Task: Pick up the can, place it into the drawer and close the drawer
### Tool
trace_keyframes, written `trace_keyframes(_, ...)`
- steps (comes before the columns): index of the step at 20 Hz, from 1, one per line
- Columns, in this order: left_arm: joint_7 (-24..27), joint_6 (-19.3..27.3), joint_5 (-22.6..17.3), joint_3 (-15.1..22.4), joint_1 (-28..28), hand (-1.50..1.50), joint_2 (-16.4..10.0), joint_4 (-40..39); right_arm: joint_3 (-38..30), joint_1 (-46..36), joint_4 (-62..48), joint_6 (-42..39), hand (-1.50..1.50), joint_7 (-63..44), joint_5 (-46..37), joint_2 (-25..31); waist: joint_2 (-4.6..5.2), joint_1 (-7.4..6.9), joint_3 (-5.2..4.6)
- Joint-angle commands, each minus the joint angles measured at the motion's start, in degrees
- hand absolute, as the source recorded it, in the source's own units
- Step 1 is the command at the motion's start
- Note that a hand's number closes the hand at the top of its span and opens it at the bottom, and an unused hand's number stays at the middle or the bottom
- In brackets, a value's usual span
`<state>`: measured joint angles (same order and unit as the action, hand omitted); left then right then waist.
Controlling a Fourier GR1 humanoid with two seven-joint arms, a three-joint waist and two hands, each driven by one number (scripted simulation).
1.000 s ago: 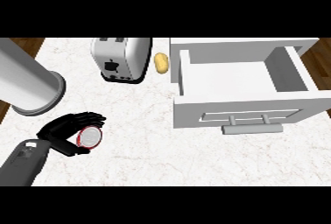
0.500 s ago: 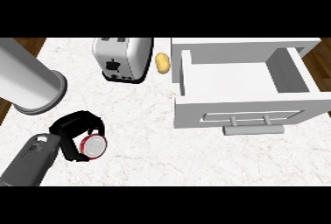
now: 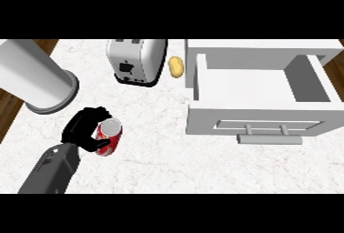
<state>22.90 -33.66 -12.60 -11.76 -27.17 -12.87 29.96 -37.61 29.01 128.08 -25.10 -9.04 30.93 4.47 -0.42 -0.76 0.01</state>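
The red can (image 3: pixel 109 137) with a silver top is at the left of the marble counter (image 3: pixel 168 164). My left hand (image 3: pixel 79 129) is shut on it, fingers curled round its left side and the thumb across its near side. The can leans a little, its top facing up and away. Whether it touches the counter I cannot tell. To the right, the white drawer (image 3: pixel 208 73) stands pulled out with nothing inside, its handle (image 3: pixel 269 139) facing me. A wide gap of counter lies between the can and the drawer. My right hand does not show.
A silver toaster (image 3: pixel 138 61) stands at the back centre with a yellowish potato (image 3: pixel 177 67) beside it, close to the drawer's left wall. A large grey cylinder (image 3: pixel 37 79) stands at the back left, just beyond my left hand.
My left hand has curled round the can and shifted slightly right with it. More of the can's red side now shows.
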Motion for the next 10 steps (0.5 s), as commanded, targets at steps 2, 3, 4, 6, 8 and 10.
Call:
trace_keyframes(2, 3.53, 18.0, -3.09, -5.01, -0.02, 1.5, 7.17, 4.29, 0.39, 0.54, 2.57, 0.48, -1.5, -1.35, 0.84, -0.95, -0.07, 0.27, 0.07)
trace_keyframes(3, -0.07, 19.55, -4.59, -4.72, -1.42, 1.5, 10.02, 7.83, -0.51, 2.97, 3.98, 0.22, -1.5, -1.41, 0.66, -2.03, -0.56, 0.1, 0.16)
trace_keyframes(4, -2.08, 20.99, -4.49, -4.6, -1.25, 1.5, 8.12, 11.37, 0.97, 2.44, 3.08, -0.8, -1.5, -0.01, -1.69, -3.59, -0.45, -0.39, 0.18)
trace_keyframes(6, -3.28, 23.32, -4.25, -3.04, 0.66, 1.5, 9.84, 18.49, -2.08, 1.06, 0.4, -0.92, -1.5, 0.02, 2.03, -1.05, -0.31, -0.26, 0.13)
trace_keyframes(8, -7.4, 29.64, -4.13, -0.46, -3.09, 1.5, 12.65, 22.12, -3.63, 1.13, 0.85, -1.06, -1.5, -1.58, 4.05, 1.36, -0.22, 0.3, 0.09)
trace_keyframes(10, -12.4, 31.73, -3.33, 1.27, -1.85, 1.5, 12.26, 29.93, -0.8, -0.33, 3.26, 0.83, -1.5, -2.37, 1.11, -1.52, -0.18, -0.26, 0.08)
